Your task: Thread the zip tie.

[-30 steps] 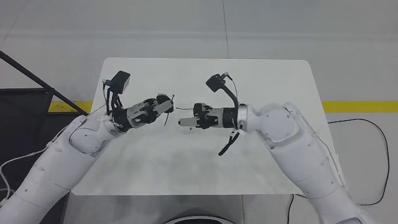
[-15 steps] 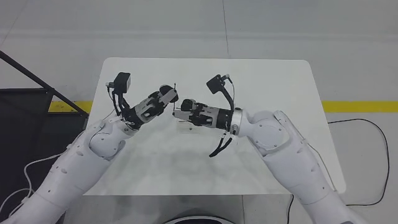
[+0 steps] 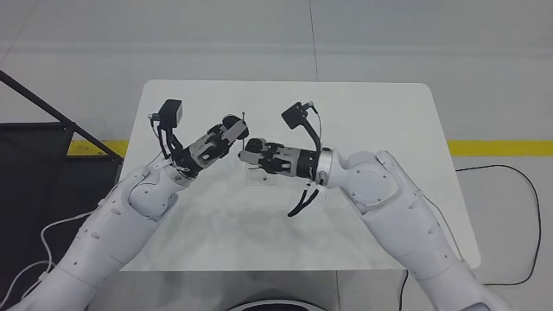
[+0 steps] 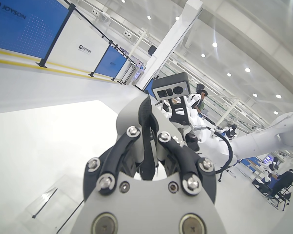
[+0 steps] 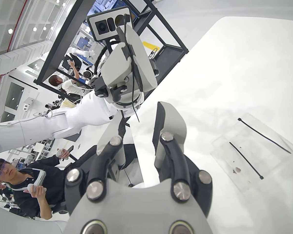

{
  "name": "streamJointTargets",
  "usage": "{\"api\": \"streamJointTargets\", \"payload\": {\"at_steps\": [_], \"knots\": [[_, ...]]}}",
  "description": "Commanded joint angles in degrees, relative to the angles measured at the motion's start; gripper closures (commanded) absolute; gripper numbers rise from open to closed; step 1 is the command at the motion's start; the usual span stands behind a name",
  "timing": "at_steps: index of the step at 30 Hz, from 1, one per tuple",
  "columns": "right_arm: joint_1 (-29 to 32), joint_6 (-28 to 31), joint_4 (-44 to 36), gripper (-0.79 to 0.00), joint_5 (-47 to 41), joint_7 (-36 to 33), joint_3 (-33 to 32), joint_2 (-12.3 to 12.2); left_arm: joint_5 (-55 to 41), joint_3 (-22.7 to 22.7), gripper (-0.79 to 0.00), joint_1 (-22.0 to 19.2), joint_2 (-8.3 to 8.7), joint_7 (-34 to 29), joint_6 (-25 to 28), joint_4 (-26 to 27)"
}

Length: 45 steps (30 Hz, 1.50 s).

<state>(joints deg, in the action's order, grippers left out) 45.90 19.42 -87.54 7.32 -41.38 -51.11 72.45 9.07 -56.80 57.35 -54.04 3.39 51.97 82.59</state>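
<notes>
Zip tie [image 5: 134, 109], black and thin, was found clamped between the closed fingers of the left gripper [image 5: 124, 31], held clear above the white table [image 3: 371, 112]. From the right wrist view, the tie ran along the seam where the two pads met. A short end stood out past the fingertips, and the longer end hung free below the gripper body. That free end lay just beside the tips of the right gripper [image 5: 140, 120], in line with the gap between them. Whether it touched either finger could not be determined. The right gripper's fingers stood apart, with nothing seen between the pads.

In the top view the two grippers were nose to nose over the middle of the table. They were close together, with the left one slightly farther from the robot. The left wrist view confirmed the left gripper's dark pads pressed together.

A clear sheet [image 5: 263, 154] lay flat on the table near the right gripper, on the side nearer the robot. Two spare ties [image 5: 263, 134] rested on it, side by side but apart, with their heads at opposite ends.
</notes>
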Motion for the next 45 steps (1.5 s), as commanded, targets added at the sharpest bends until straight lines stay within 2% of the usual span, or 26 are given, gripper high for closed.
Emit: {"api": "streamJointTargets", "payload": {"at_steps": [1,4,9,13,20,21,22,23,29,45], "knots": [[-0.05,0.02,0.07,-0.188,-0.05,0.09,-0.03,0.06,-0.17,-0.21,0.0,0.12,-0.18,-0.24,0.21,-0.11],[-0.18,0.13,0.18,-0.111,-0.11,0.0,-0.03,0.15,-0.32,-0.58,0.0,0.3,-0.48,-0.66,0.61,-0.23],[-0.35,0.11,0.21,-0.077,-0.05,-0.19,0.02,0.3,-0.88,-1.23,0.0,0.65,-0.92,-1.44,1.24,-0.35],[-0.43,0.01,0.21,0.0,0.08,-0.3,0.07,0.41,-1.34,-1.75,0.0,0.89,-1.25,-2.22,1.5,-0.46],[-0.24,0.14,-0.08,0.0,0.43,-0.28,-0.07,0.52,-1.77,-2.73,0.0,1.28,-1.79,-3.35,1.57,-0.57],[-0.16,0.15,-0.18,0.0,0.51,-0.29,-0.14,0.51,-1.83,-2.83,-0.083,1.34,-1.87,-3.58,1.62,-0.55],[-0.07,0.16,-0.3,0.0,0.62,-0.28,-0.22,0.5,-1.91,-2.96,-0.203,1.38,-1.94,-3.78,1.65,-0.56],[0.06,0.16,-0.47,0.0,0.72,-0.32,-0.36,0.48,-1.98,-3.15,-0.212,1.44,-2.03,-4.02,1.68,-0.59],[0.49,0.49,-0.9,0.0,0.69,-1.09,-0.97,0.37,-2.44,-3.81,-0.243,1.64,-2.45,-5.26,2.08,-0.88],[0.77,0.91,-0.59,0.0,0.86,-2.34,-1.47,0.38,-6.44,-4.34,-0.222,1.43,-3.47,-10.56,2.89,-1.92]]}}
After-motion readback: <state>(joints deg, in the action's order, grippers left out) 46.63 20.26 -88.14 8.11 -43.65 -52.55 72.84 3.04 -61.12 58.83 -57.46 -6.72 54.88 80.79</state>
